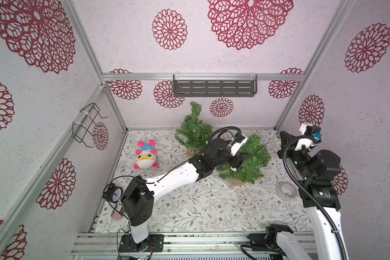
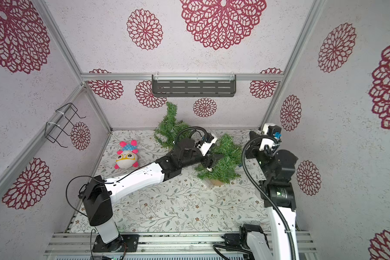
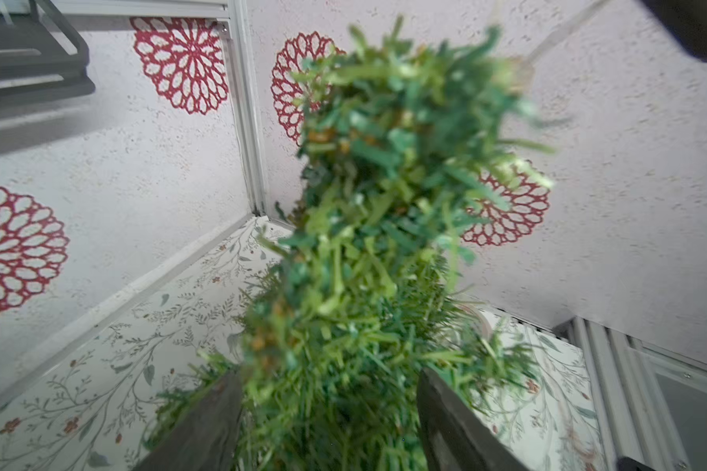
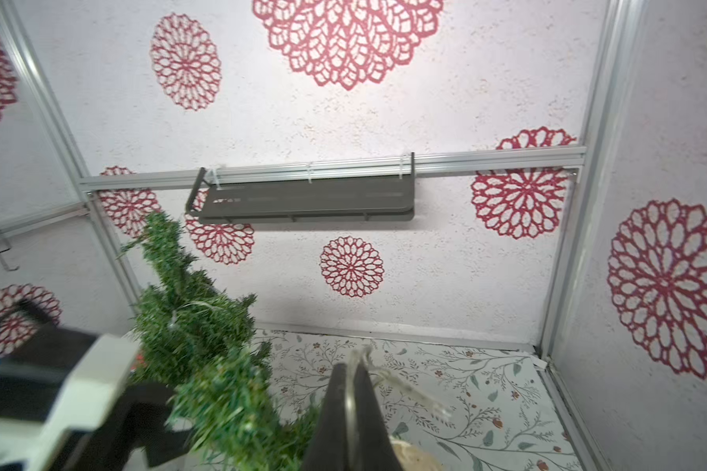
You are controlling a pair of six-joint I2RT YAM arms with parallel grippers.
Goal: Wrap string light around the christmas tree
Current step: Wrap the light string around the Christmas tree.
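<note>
Left hand [image 3: 328, 374] astride christmas tree [image 3: 384, 183] | right hand [image 4: 354, 367] pinching string light [image 4: 409, 387]

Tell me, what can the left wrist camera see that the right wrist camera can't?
Only the left wrist view shows how the left gripper stands: fingers apart, with the near tree between them. Only the right wrist view shows the back tree and the right gripper pinched shut on the thin string light. Both show the near tree, the dark wall shelf and the flowery tablecloth.
</note>
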